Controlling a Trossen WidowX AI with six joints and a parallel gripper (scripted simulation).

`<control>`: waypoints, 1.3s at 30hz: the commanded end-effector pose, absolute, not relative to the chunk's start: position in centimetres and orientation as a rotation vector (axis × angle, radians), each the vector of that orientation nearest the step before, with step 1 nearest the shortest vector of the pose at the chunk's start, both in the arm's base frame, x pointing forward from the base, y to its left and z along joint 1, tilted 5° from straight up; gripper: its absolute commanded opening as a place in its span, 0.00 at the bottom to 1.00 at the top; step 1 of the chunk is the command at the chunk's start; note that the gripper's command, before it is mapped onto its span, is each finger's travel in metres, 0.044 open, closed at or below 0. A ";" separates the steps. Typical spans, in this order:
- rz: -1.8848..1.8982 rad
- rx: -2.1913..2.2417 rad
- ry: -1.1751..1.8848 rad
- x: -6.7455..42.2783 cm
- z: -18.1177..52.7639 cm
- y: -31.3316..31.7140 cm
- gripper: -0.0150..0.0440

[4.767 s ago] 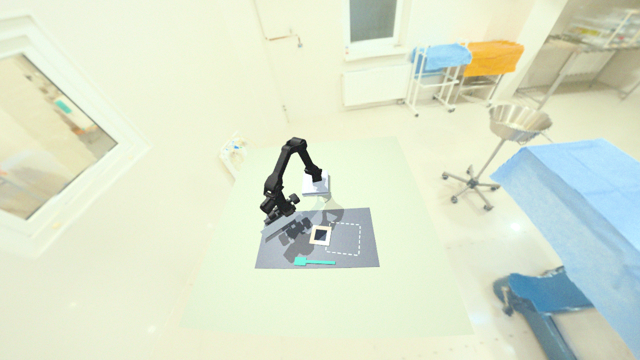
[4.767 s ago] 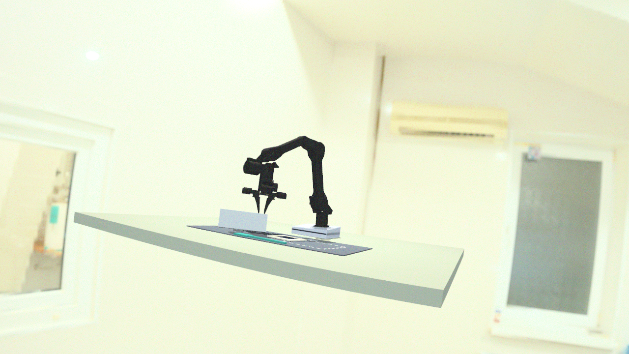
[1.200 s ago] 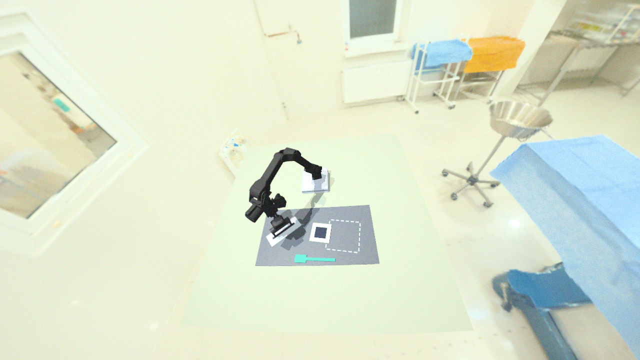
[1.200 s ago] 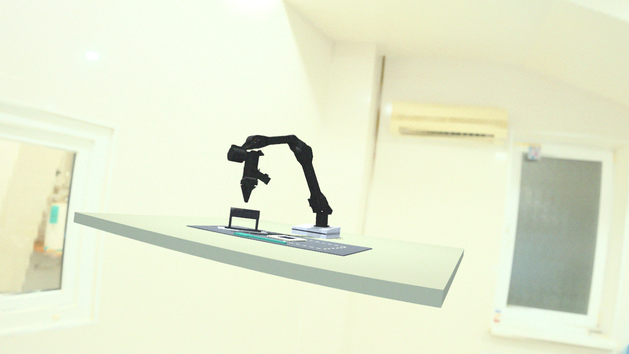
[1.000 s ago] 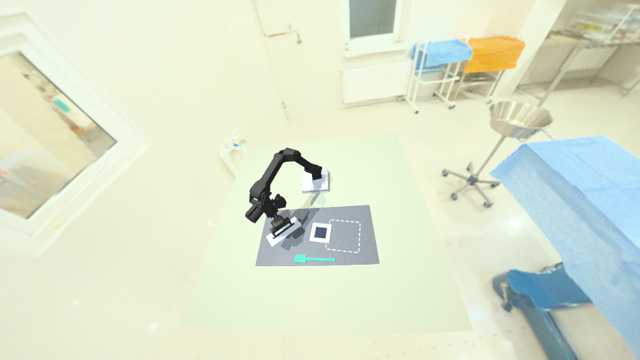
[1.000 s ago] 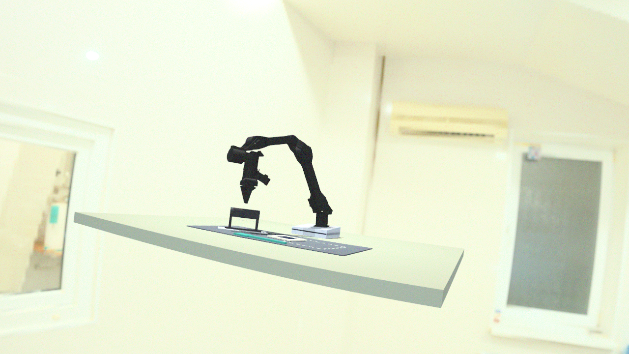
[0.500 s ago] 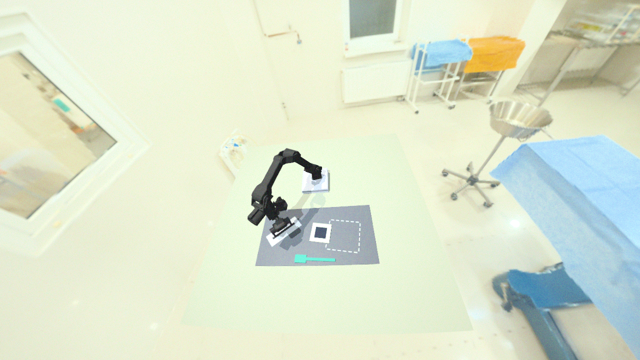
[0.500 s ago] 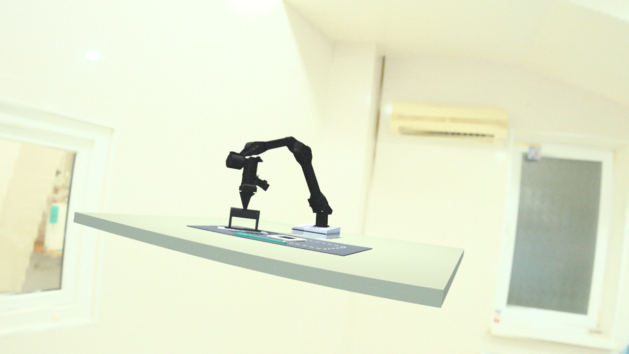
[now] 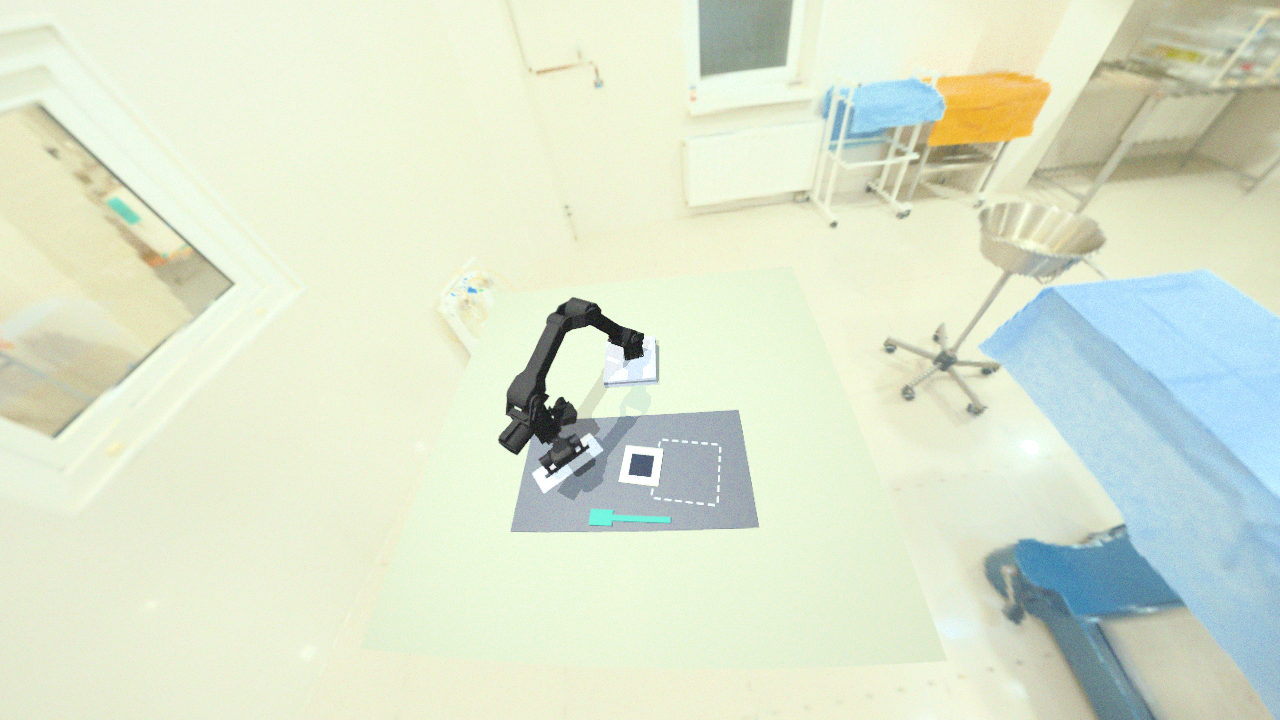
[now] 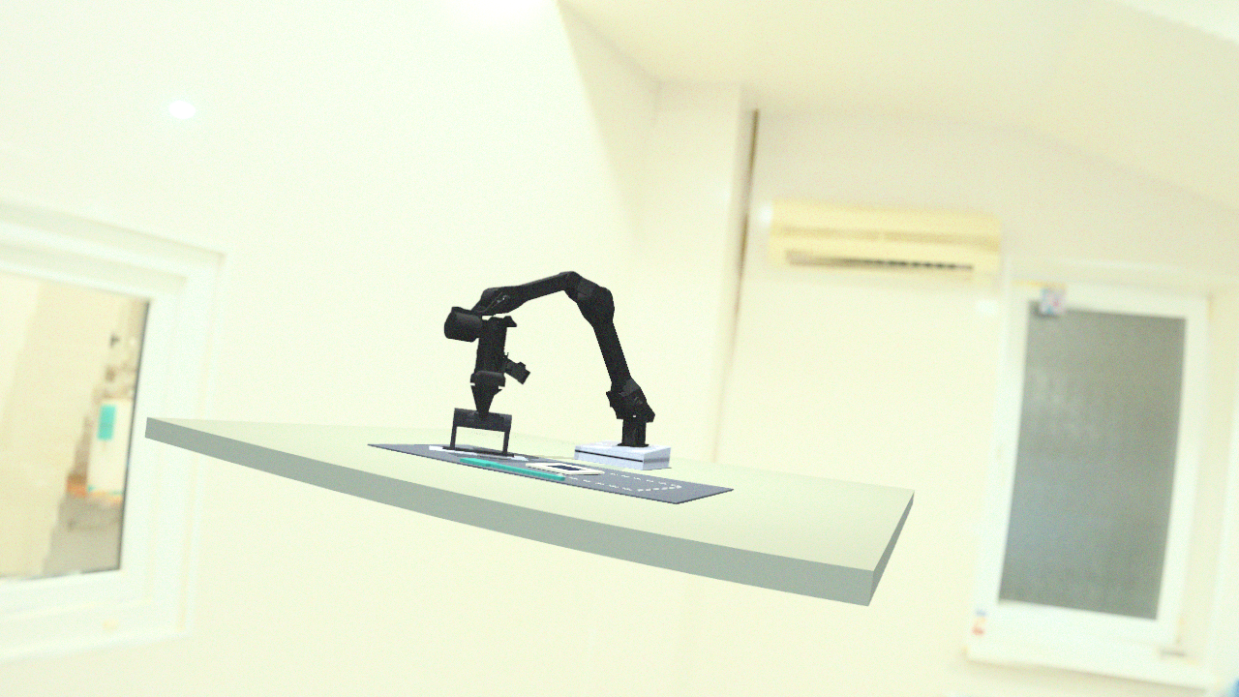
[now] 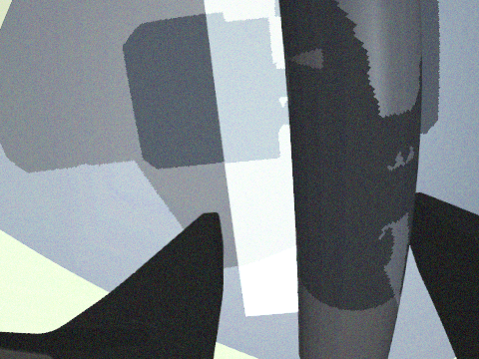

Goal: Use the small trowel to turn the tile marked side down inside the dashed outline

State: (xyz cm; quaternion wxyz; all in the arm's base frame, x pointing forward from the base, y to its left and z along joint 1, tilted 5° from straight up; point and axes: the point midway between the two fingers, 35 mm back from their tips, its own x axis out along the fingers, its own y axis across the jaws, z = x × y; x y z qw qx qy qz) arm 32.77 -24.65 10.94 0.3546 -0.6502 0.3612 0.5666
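Note:
The trowel (image 9: 544, 480) (image 10: 468, 419) (image 11: 349, 175) stands on the left part of the mat, with a white blade flat below and a thick dark bar handle raised on two posts. My gripper (image 9: 562, 438) (image 10: 485, 414) (image 11: 315, 218) is open and points down at the handle. In the wrist view its fingers straddle the handle: one is close to the handle's right side, with a clear gap on the left. The tile (image 9: 640, 465) (image 10: 567, 468) lies flat, its dark square facing up, against the left side of the dashed outline (image 9: 689, 441) and covering part of that line.
A green flat tool (image 9: 600, 517) (image 10: 511, 469) lies near the front edge of the grey mat (image 9: 739, 465) (image 10: 693, 496). The arm's white base (image 9: 617, 373) (image 10: 645, 456) stands behind the mat on the pale green table (image 9: 644, 608) (image 10: 779, 520).

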 end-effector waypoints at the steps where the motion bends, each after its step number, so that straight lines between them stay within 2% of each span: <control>1: 1.470 -1.681 0.938 32.7 10.7 -24.8 0.63; 15: 1.470 -1.681 0.938 32.7 10.7 -24.8 0.47; 23: 1.456 -1.667 0.950 32.7 10.7 -24.8 0.47; 39: 1.121 -1.319 1.184 32.7 10.7 -24.8 0.47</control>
